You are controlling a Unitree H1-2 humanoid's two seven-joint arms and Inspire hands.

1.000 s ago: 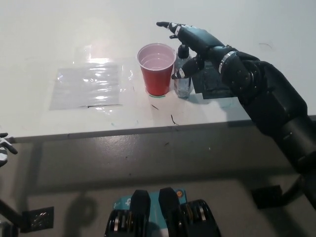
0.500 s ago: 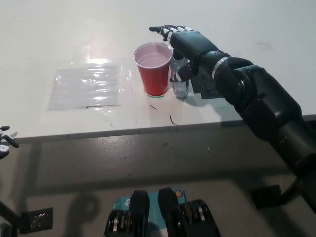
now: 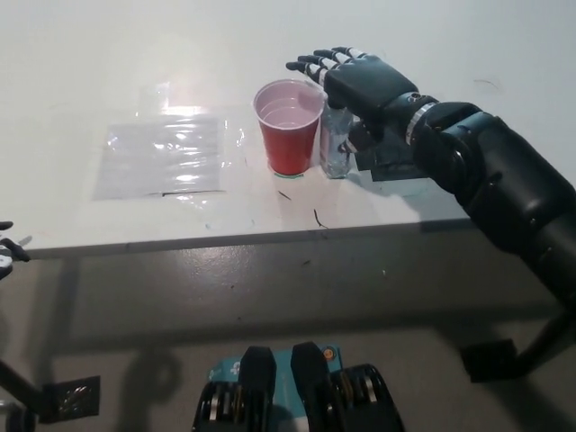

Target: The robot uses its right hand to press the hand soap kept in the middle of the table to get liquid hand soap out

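The right hand (image 3: 360,79) has now come down flat, fingers spread, onto the soap bottle (image 3: 337,144) beside the red cup (image 3: 290,126) mid-table; the press seems begun.

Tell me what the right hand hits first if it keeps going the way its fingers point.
Probably nothing: the right hand points up-left, passing just above the red cup rim, toward bare table. Depth is unclear.

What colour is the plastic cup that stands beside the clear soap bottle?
The plastic cup is red outside and pale pink-white inside, as the head view shows.
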